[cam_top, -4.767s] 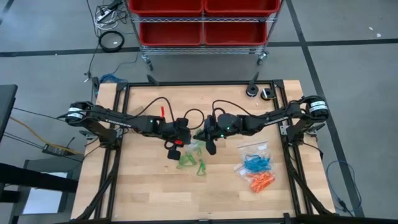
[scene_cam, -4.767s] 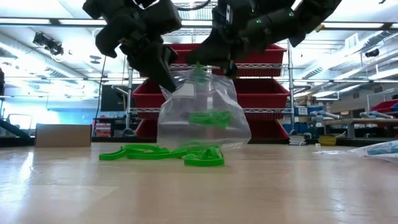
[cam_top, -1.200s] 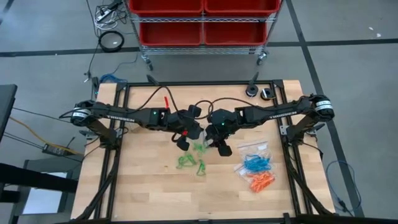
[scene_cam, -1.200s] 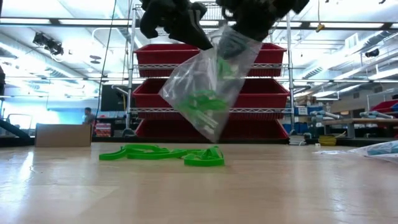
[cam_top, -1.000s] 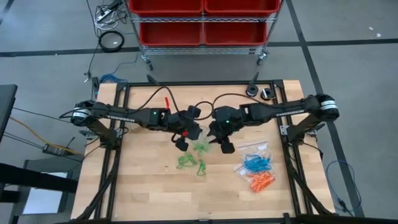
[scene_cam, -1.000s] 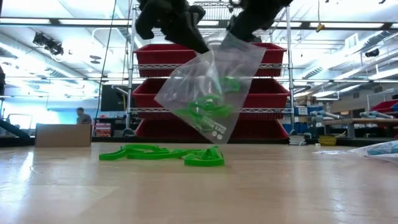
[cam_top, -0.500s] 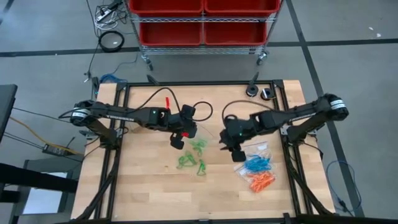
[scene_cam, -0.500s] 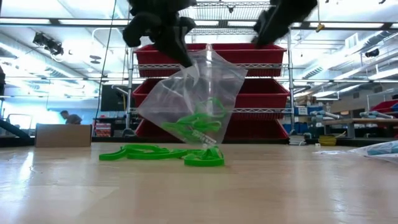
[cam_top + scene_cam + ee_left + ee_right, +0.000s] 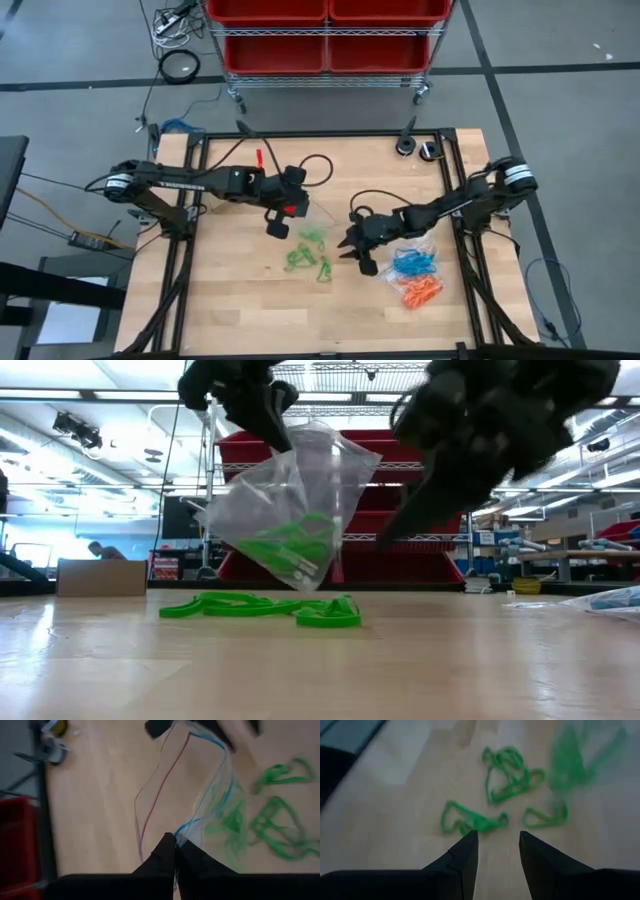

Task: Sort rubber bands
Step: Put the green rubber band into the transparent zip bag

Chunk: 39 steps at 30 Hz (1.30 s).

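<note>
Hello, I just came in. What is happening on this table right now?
The left gripper is shut on the top edge of a clear plastic bag with green rubber bands inside, holding it above the wooden table. The right gripper is open and empty, low over the loose green rubber bands lying on the table. Bags of blue rubber bands and orange rubber bands lie to the right.

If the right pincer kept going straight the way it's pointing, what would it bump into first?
Probably the loose green rubber bands on the table. The open right pincer points at them, with nothing between; depth is hard to judge.
</note>
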{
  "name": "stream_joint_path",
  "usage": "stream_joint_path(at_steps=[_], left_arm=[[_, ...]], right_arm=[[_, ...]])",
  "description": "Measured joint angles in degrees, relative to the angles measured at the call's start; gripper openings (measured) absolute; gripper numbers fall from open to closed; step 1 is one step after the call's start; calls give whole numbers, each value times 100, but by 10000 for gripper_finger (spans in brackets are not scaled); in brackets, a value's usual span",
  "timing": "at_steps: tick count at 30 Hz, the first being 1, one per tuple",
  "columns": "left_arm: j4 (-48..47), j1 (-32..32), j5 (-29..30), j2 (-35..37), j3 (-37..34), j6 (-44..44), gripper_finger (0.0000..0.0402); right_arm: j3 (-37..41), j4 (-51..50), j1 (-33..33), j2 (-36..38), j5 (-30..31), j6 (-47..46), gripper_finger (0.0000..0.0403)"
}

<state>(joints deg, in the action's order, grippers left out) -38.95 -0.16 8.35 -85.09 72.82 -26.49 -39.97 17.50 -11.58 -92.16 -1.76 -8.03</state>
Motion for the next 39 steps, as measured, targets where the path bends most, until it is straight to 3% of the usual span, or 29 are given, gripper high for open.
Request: stream_joint_path(at_steps=[7,13,21,33,36,39], left_arm=[[57,317,-158,55,-495,166,9],[349,330,-162,84,-981,271,9],[606,330,-160,86,-1092,281,9],[776,311,-399,84,-1093,438,9],[758,295,-415,84,-1093,455,9],[746,268,-426,84,-1093,469,9]], right_arm=[[-349,689,139,-969,-411,43,133],[-390,844,268,-1090,-325,184,133],[-421,1008,355,-1456,-382,192,133],[-825,1197,385,-2121,190,536,131],[-874,1173,439,-2222,133,391,121],[-862,1175,453,-2243,136,345,84]])
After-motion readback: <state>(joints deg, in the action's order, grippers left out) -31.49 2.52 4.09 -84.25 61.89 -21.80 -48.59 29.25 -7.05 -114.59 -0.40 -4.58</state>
